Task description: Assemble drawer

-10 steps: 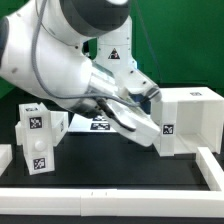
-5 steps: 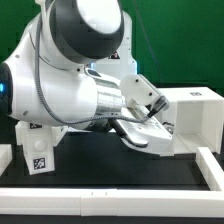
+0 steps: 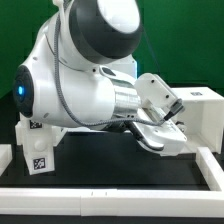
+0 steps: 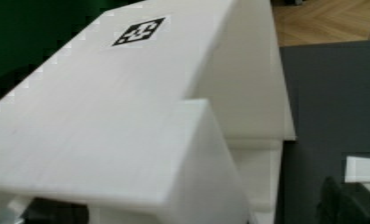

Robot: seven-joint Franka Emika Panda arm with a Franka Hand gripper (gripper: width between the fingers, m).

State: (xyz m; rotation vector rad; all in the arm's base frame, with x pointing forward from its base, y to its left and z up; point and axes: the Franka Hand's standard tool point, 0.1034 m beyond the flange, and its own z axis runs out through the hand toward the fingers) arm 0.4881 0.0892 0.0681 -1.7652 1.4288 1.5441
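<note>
The large white casing (image 3: 206, 112) of the drawer stands at the exterior view's right, and my arm hides its left part. My gripper (image 3: 170, 138) is pressed close against the casing's left side, low down. Its jaws are open. In the wrist view the casing (image 4: 146, 110) fills nearly the whole picture, very close, with a black-and-white tag (image 4: 143, 31) on its face. A small white tray box (image 3: 37, 148) with tags stands at the exterior view's left, far from the gripper.
Another white part (image 3: 5, 160) lies at the far left edge. A white rim (image 3: 110, 190) runs along the front of the black table. My bulky arm (image 3: 90, 80) covers the middle of the scene. A green backdrop stands behind.
My arm has swung toward the exterior view's right and closed in on the casing. It now hides the casing's left part and the middle of the table.
</note>
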